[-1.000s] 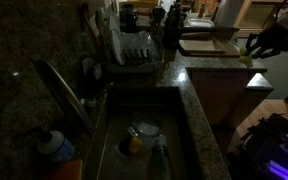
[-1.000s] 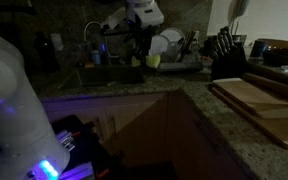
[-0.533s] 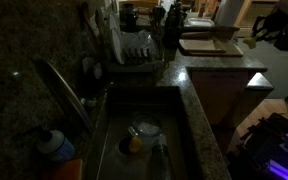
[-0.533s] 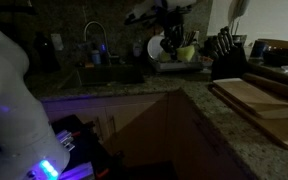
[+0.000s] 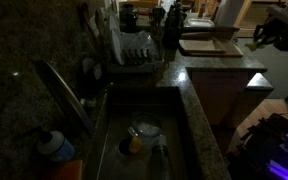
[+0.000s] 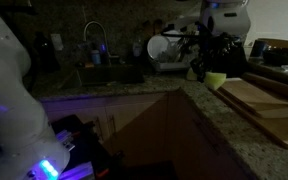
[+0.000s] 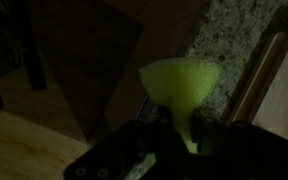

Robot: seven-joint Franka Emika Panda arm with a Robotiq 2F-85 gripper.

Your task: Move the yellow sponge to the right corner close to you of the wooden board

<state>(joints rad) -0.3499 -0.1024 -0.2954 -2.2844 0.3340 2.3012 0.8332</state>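
Claw: clenched on the yellow sponge (image 7: 178,82). The wrist view shows the claw (image 7: 185,136) pinching the sponge's lower edge, the rest fanning out above the fingers.
Sponge position: in the air, clear of the surface, over the edge of the speckled counter (image 7: 231,38) and just beside the near end of the wooden board (image 6: 262,100).
Exterior view facing the arm: the claw (image 6: 209,72) hangs in front of the dish rack (image 6: 172,55), with the sponge (image 6: 216,80) a bright green patch under it. The sponge does not touch the board.
Exterior view along the sink: the board (image 5: 210,46) lies flat past the rack. The arm is dark at the frame's right, and the sponge is only a faint yellowish speck there.
Only in that view: a round orange thing (image 5: 134,144) in the sink basin.
Wrist view only: a brown strip at right, probably the board's thick edge.
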